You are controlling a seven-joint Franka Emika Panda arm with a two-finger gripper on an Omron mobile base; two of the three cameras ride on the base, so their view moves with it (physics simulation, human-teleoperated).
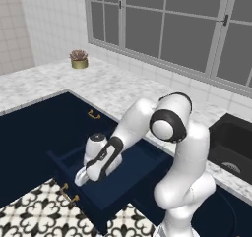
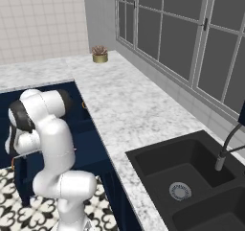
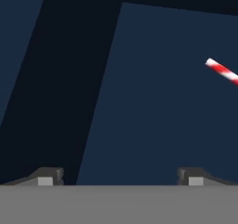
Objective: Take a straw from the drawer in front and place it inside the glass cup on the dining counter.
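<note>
arm pose: I'm folding my arm down from the elbow, forearm angling low to my front-left, hand dipping into the open drawer (image 1: 129,182) in the left base view.
wrist: hand pointing downward into the drawer cavity; in the right base view my own upper arm is blocking the hand, so I can't read it there.
pincer: gripper (image 3: 121,176) is standing wide, about as far apart as the jaws go; both finger tips (image 3: 46,175) showing at the bottom of the hand view with a broad gap between them.
holding: nothing between the jaws; I'm touching nothing that I can see.
straw: straw (image 3: 222,71), red-and-white striped, lying on the dark blue drawer floor, showing at the right edge of the hand view, slanting down toward the right and cut off by the frame.
straw vs pincer: sitting above and to the right of my right finger tip in the hand view, well apart from both tips, not between them.
drawer: pulled out from the navy cabinet front, brass handle (image 1: 70,194) on its face, interior dark blue.
surroundings: marble worktop (image 1: 118,91) running above the drawer, small potted plant (image 1: 78,59) at the far corner, black sink (image 2: 191,177) off to my right.
</note>
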